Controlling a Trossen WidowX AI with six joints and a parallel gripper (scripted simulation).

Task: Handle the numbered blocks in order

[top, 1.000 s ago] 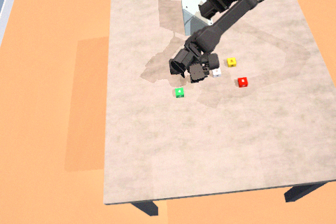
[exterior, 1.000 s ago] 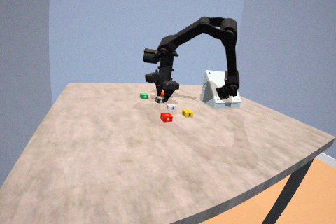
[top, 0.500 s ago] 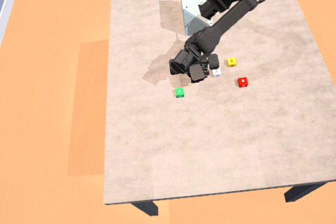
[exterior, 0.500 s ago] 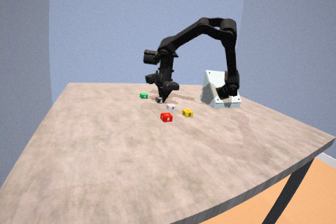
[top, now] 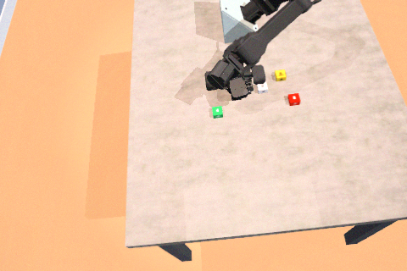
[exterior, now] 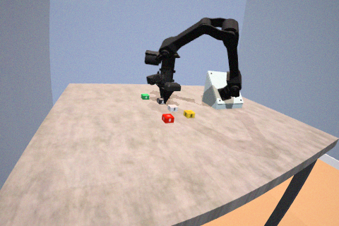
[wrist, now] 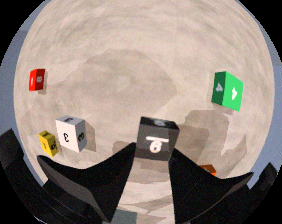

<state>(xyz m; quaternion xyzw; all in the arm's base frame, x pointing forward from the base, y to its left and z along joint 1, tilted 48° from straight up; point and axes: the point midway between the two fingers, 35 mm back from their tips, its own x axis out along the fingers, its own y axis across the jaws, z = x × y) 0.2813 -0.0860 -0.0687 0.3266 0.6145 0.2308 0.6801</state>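
Black arm links reach across the pale worktop [top: 263, 169] in your top view, and the jaws [top: 239, 89] sit low among the blocks, covering whatever lies beneath them. A white block [top: 262, 88] lies just beside them, a yellow block [top: 280, 74] and a red block [top: 294, 99] sit farther out, and a green block [top: 217, 112] is on the other side.

From the exterior view you see the arm arched over with the jaws pointing straight down onto a black block [exterior: 160, 100], which rests on the worktop.

Your wrist view settles it: the two fingers flank the black block and meet its sides, so the jaws are pinching it. Its printed digit is clear enough to read. A sliver of an orange block [wrist: 206, 169] shows past one finger.
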